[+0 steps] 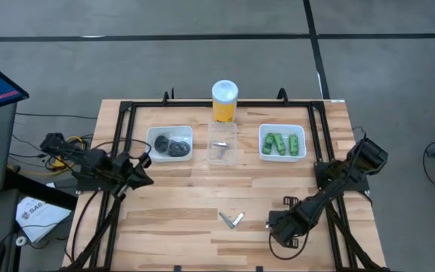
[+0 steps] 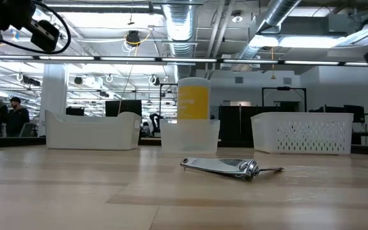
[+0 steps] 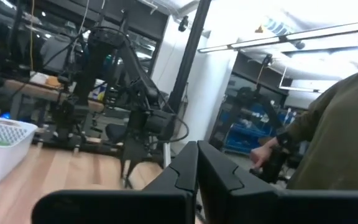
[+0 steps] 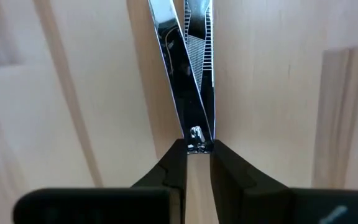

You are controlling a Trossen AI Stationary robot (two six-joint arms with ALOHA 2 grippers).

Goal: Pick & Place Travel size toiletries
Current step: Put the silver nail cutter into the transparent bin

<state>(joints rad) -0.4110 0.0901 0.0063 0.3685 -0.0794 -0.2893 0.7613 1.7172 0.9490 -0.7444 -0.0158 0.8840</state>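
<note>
Silvery nail clipper (image 4: 188, 81) lies touching the right tool's (image 4: 196, 163) nearly closed fingertips.

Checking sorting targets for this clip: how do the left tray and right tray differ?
The left tray holds dark pots; the right tray holds green bottles. In the low view the left tray's walls are solid, while the right tray's walls are perforated. Both are white, rectangular and sit in the far row, one on either side of the clear tray.
</note>
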